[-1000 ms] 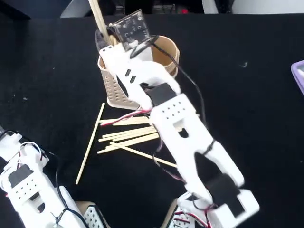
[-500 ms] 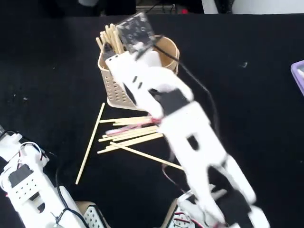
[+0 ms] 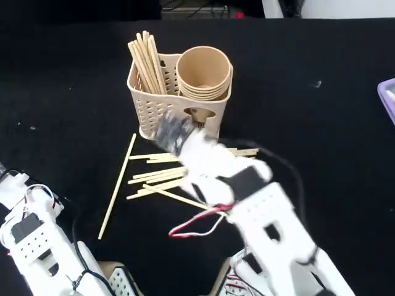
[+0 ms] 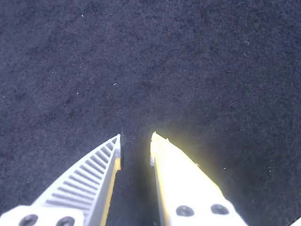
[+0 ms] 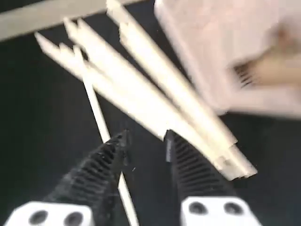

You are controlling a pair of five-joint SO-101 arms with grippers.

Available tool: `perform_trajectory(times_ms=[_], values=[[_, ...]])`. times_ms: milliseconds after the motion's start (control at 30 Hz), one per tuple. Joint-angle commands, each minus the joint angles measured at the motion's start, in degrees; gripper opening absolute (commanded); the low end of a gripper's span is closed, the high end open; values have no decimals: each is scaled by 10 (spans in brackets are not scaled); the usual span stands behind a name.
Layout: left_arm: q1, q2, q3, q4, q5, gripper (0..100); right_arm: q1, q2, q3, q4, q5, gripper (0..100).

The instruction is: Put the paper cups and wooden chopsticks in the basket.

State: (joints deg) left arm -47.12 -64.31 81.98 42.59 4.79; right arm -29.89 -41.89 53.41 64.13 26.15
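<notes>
right gripper point(image 5: 146, 136): jaws slightly apart, empty | loose pale wooden chopsticks point(image 5: 155, 89) just ahead of its tips | beige perforated plastic basket point(image 3: 148, 111) beyond, holding stacked tan paper cups point(image 3: 203, 68) | left gripper point(image 4: 135, 136): narrowly spread, empty

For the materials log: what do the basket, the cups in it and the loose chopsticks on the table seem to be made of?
Basket: likely moulded plastic, matte beige, with regular rows of small holes in its wall.
Cups: probably paper, tan and matte, with thin rims nested in a stack.
Loose chopsticks: apparently pale unfinished wood or bamboo; they are straight, dull, slim sticks.
</notes>
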Motion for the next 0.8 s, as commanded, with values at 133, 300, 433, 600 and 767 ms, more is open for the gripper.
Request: perform_trajectory(times_ms=[133,300,433,600,767], values=[[24,-9,-19,13,-13,116,15,131,95,-149,76,267],[33,-9,-18,15,-33,116,-13,237,58,-188,76,268],[34,-9,-17,16,-33,116,-17,299,-2,-170,84,266],[34,-9,-17,16,-33,116,-19,321,-14,-142,146,265],[34,-9,-18,16,-33,116,-16,320,-8,-119,196,86]])
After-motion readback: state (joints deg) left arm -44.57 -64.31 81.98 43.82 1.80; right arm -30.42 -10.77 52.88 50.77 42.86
